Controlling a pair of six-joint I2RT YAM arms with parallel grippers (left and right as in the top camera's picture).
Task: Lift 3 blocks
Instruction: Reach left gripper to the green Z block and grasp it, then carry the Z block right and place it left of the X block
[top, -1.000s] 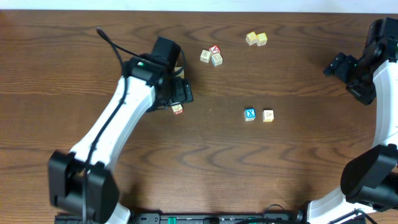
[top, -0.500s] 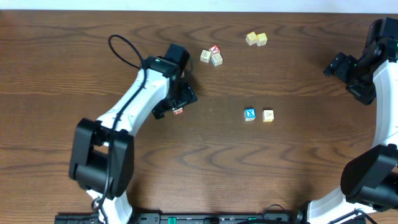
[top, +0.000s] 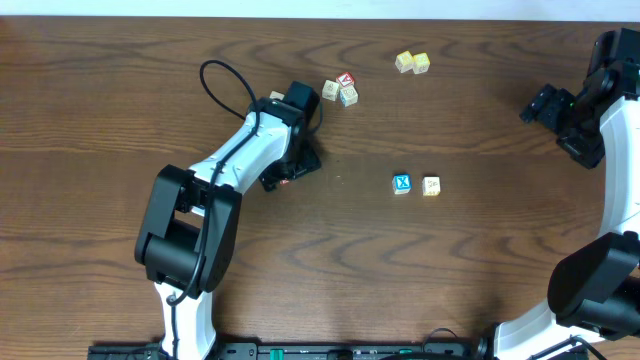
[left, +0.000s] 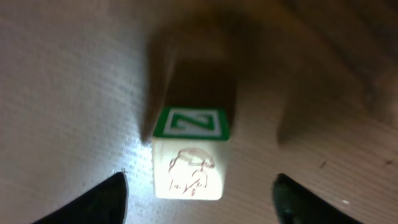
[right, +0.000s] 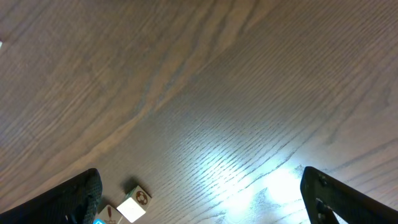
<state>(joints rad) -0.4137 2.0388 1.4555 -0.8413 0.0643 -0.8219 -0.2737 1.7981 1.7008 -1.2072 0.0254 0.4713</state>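
Dark grained wood table; left gripper spread astride square cream cube; right gripper spread.

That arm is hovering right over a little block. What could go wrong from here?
The left tool straddles the green-Z block without touching it, slightly off centre, so one side may land first and nudge or twist it. The block is tiny, so a shallow grip could slip. Later, the blue X block and yellow-trimmed block sit close together; grabbing one may knock the other.
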